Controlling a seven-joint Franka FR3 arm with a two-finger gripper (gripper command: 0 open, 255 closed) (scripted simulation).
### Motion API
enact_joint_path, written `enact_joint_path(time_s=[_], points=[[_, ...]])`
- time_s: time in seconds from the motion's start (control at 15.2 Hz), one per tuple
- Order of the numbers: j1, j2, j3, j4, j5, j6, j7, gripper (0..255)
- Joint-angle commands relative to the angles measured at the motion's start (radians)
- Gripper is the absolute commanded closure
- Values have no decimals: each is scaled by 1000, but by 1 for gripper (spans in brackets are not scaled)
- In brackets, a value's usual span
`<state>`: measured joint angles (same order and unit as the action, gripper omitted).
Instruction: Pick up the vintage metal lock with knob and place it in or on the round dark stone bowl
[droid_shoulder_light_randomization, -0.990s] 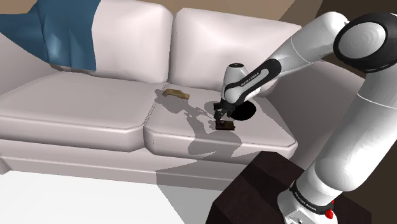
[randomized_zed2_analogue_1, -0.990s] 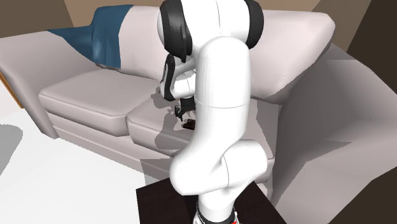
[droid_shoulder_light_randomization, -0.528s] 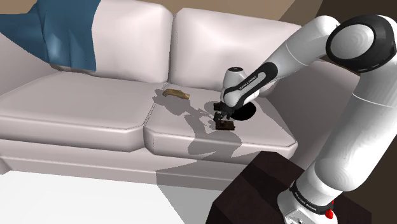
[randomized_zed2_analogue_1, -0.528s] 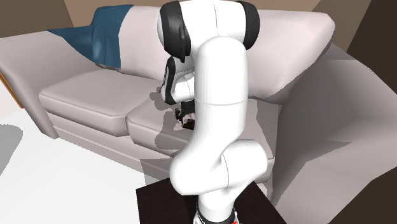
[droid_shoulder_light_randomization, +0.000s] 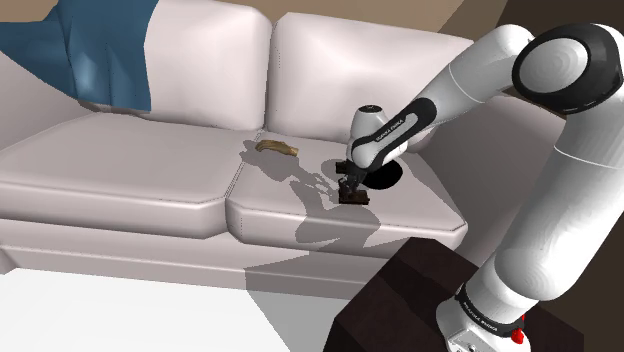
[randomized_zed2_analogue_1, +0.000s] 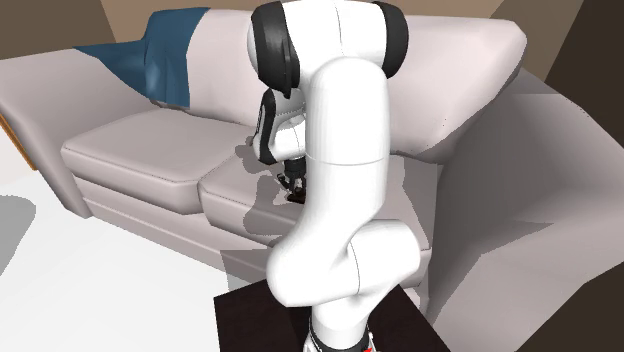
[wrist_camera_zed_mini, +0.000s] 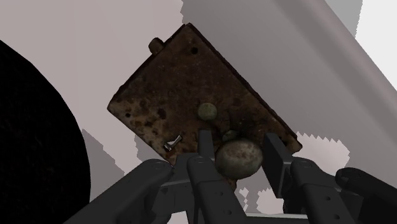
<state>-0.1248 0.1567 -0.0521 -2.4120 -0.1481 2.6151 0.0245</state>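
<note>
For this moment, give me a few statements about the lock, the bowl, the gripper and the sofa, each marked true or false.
1. The rusty lock lies flat on the sofa's seat cushion. True.
2. The lock is already inside the dark bowl. False: it lies on the cushion beside the bowl.
3. The gripper is down at the lock, with one finger on each side of the knob. True.
4. A red blanket hangs over the sofa's back. False: the blanket is blue.
</note>
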Motion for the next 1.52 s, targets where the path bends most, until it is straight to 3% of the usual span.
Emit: enact_joint_path(time_s=[0.0, 0.26, 1.45], points=[[0, 0, 0, 0, 0, 0, 0, 255], [0, 0, 0, 0, 0, 0, 0, 255], [2, -191, 6, 53, 27, -244, -33, 255]])
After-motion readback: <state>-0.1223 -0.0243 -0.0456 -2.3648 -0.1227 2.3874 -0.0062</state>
